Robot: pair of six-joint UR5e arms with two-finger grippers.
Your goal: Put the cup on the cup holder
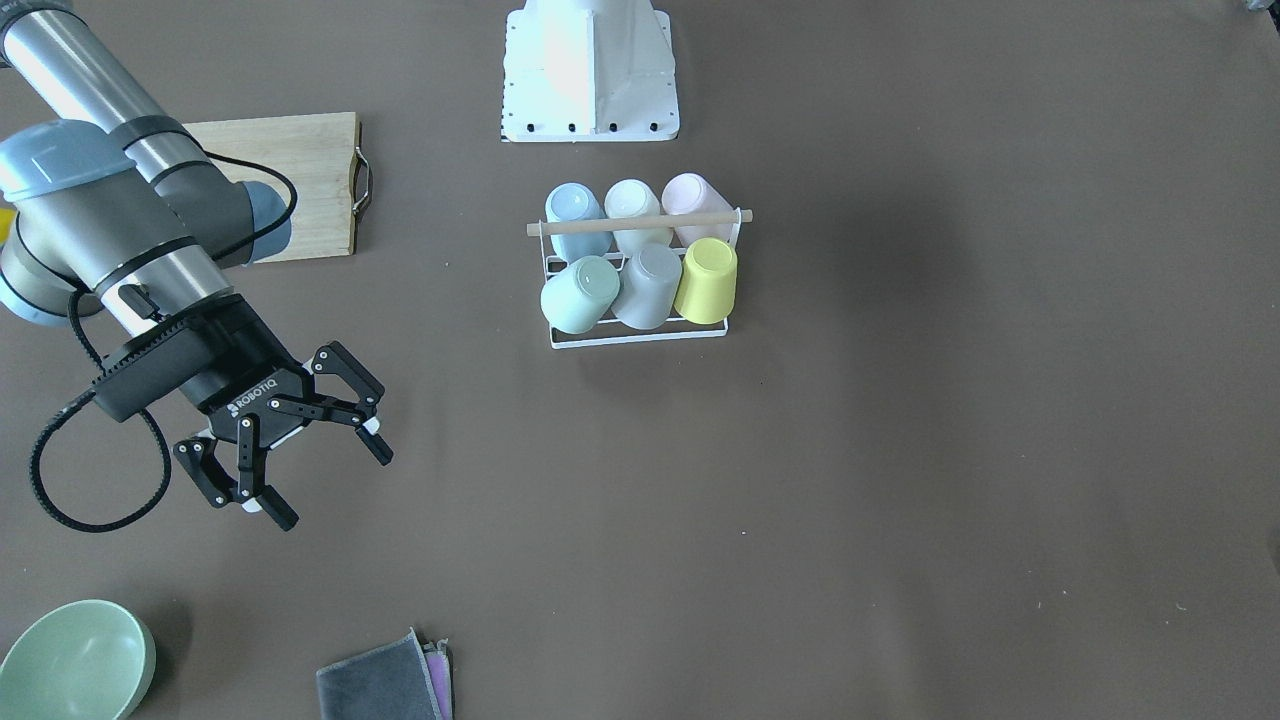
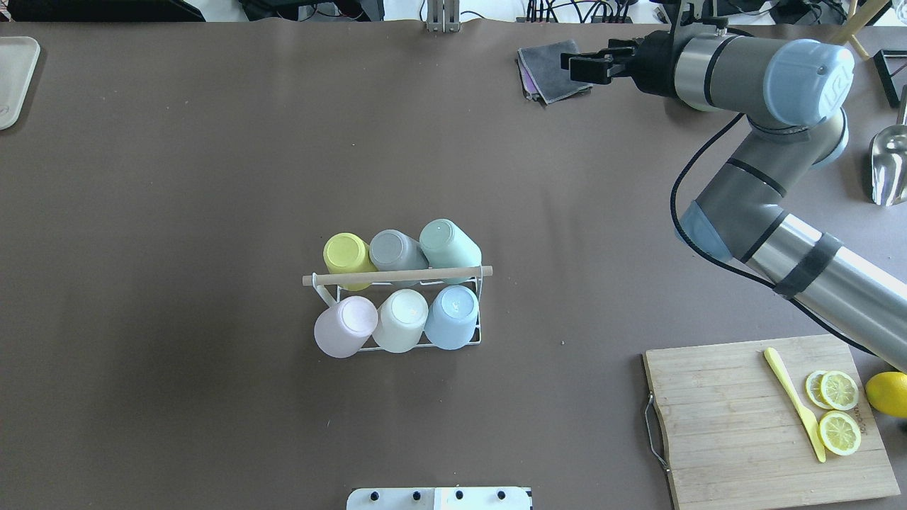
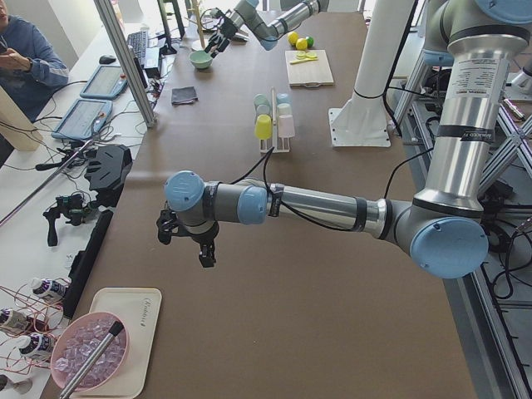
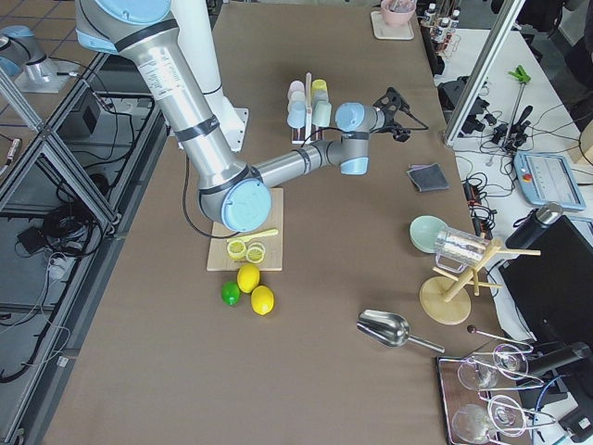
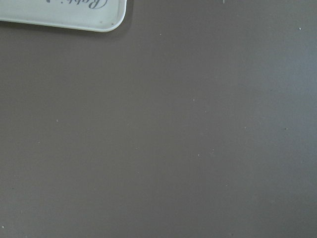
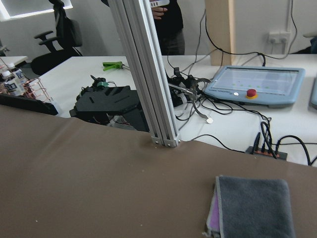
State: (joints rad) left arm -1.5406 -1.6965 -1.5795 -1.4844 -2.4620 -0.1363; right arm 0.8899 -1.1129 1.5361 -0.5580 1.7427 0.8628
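The cup holder (image 1: 640, 339) is white wire with a pale wooden rod (image 2: 453, 271); it carries a yellow cup (image 2: 345, 255), grey cup (image 2: 394, 249), mint-green cup (image 2: 448, 241), pink cup (image 2: 344, 327), cream cup (image 2: 401, 320) and light-blue cup (image 2: 452, 316); the table (image 2: 212, 212) is plain dark brown; the cloth (image 2: 549, 67) is grey over purple.

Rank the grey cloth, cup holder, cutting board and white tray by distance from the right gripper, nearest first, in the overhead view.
1. The grey cloth, beside the right gripper, far edge.
2. The cup holder, table centre.
3. The cutting board, near right corner.
4. The white tray, far left corner.
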